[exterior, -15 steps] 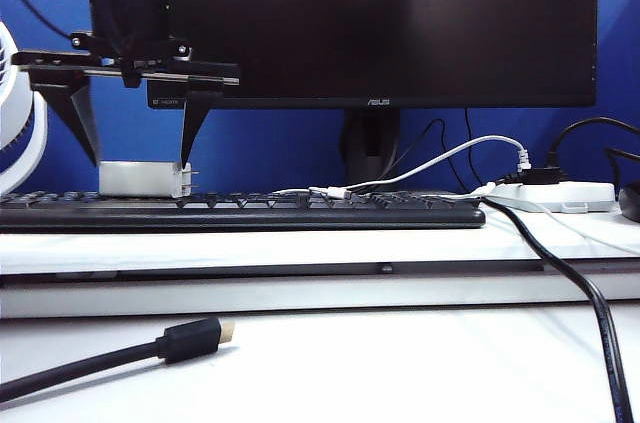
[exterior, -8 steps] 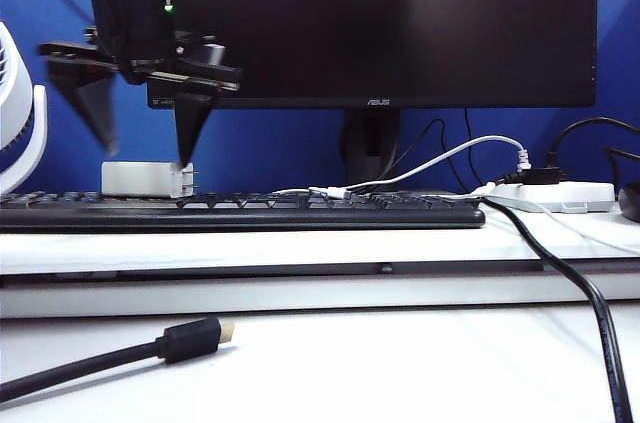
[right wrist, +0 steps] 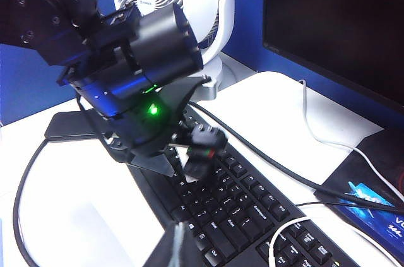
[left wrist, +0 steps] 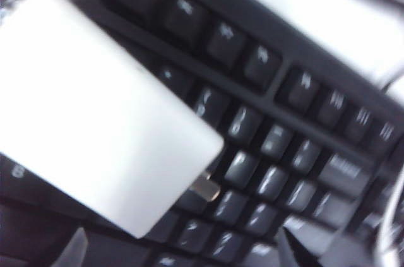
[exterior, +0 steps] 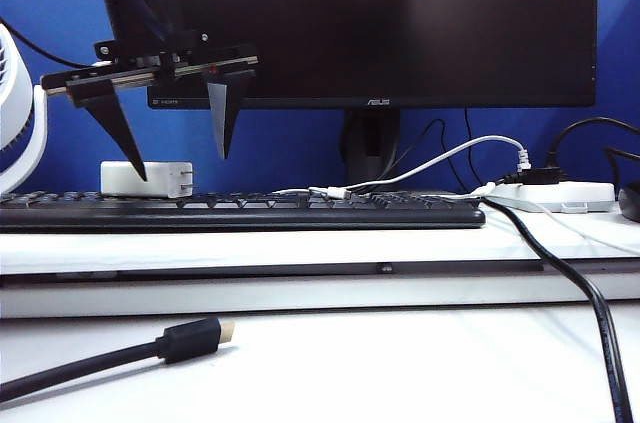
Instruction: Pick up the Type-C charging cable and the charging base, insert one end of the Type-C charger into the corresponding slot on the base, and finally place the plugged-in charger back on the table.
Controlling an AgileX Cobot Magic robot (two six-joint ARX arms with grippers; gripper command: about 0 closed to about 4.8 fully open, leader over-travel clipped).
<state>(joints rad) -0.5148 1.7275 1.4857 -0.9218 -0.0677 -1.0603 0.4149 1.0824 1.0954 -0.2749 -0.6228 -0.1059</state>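
- Left tool, upper left of the exterior view, hangs spread wide above the base, apart from it.
- Base lies on the keyboard.
- Right tool: pressed together, barely visible.
- Cable lies left of centre on the worktop.

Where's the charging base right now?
Exterior view, left: the charging base sits on the keyboard, under the open left gripper, not gripped.

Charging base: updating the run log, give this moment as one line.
left gripper: open, above charging base | base: on keyboard, ungrasped | right gripper: shut, out of view
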